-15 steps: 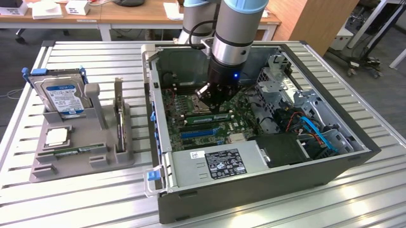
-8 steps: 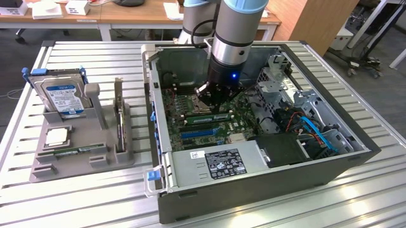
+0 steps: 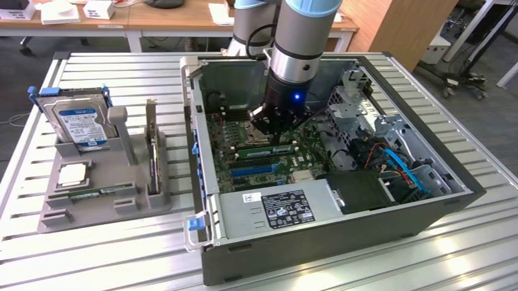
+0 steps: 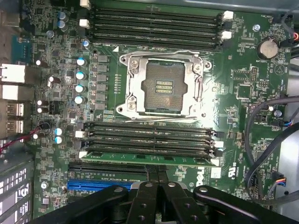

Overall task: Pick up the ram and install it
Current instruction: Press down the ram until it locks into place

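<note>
Nearest the exterior camera, the computer case (image 3: 324, 242) lies open on its side at the front edge of the slatted tabletop (image 3: 105, 254), its silver power supply (image 3: 279, 209) with a black label tucked against the near wall. Behind that, the green motherboard (image 3: 242, 136) covers the case floor, and the arm reaches down from the far edge with its gripper (image 3: 271, 134) low over the board, case walls standing close on every side.

From the wrist view, the gripper (image 4: 159, 186) has its jaws pressed together with nothing between them. Just beyond the fingertips (image 4: 148, 186), the ram (image 4: 149, 160) lies as a thin green strip in the nearest slot of the memory bank (image 4: 147, 140), next to the black and blue expansion slots (image 4: 107, 179). White latches (image 4: 80, 134) cap the ends of the slots. Past that bank sits the bare CPU socket (image 4: 161, 84) in its metal frame, then a second row of slots (image 4: 156, 28) near the board's far edge.

Toward the exterior view's left edge of the tabletop, well apart from the case, a grey parts holder (image 3: 105, 182) carries a hard drive (image 3: 81, 124) standing upright, an expansion card (image 3: 152, 154) on edge, and another green stick (image 3: 97, 193) lying flat in a groove.
</note>
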Tool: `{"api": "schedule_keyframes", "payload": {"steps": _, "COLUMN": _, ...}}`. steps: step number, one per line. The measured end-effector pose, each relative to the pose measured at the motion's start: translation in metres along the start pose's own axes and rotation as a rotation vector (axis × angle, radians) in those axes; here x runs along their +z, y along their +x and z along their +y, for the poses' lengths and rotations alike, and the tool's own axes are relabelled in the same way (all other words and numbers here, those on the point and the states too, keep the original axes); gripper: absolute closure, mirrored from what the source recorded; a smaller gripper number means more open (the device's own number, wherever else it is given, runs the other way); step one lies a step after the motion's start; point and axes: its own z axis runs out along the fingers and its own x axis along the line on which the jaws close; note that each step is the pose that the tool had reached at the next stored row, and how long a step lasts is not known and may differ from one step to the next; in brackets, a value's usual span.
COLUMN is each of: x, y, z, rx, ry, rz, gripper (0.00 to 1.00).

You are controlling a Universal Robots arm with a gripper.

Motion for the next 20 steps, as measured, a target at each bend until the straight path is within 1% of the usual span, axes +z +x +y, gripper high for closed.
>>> {"api": "schedule_keyframes", "payload": {"steps": 8, "x": 0.0001, "y": 0.0000, "z": 0.0010, "rx": 0.050, "ry": 0.0003, "rz": -0.0008, "gripper": 0.91}}
{"api": "schedule_keyframes", "payload": {"steps": 14, "x": 0.0000, "y": -0.0001, "z": 0.0011, "rx": 0.051, "ry": 0.0005, "rz": -0.0008, "gripper": 0.91}}
{"api": "schedule_keyframes", "payload": {"steps": 20, "x": 0.0002, "y": -0.0003, "z": 0.0054, "rx": 0.052, "ry": 0.0004, "rz": -0.0007, "gripper": 0.91}}
